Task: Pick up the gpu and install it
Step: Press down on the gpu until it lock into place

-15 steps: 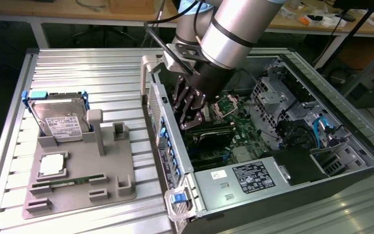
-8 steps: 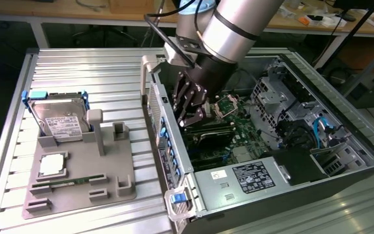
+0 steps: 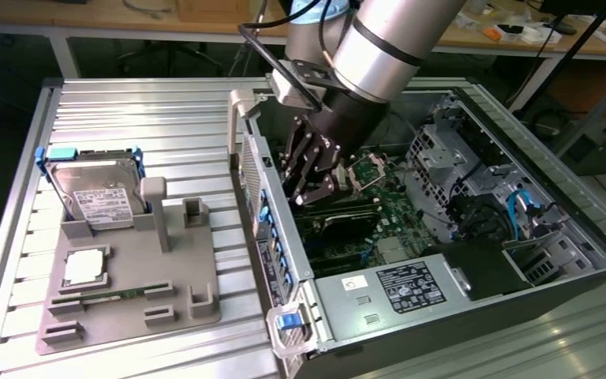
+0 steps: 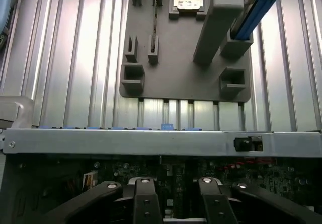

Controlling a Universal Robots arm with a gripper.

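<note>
Gpu: it stands inside the computer case. One pair of jaws, narrowly parted, hangs inside the one computer case (image 3: pixel 514 118) over its motherboard (image 3: pixel 393 197); whether they grip anything I cannot tell. One hard drive (image 3: pixel 98 193) stands on one tray (image 3: pixel 124 312).

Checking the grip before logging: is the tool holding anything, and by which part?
It cannot be told. The tool is down inside the computer case, above the motherboard; no held thing is clear.

- The gpu (image 3: pixel 337 215) stands on its edge inside the open computer case (image 3: pixel 514 158), over the green motherboard.
- From the exterior view it appears as a long dark strip.
- It lies directly under the gripper (image 3: pixel 317 192); whether they touch is unclear.
</note>
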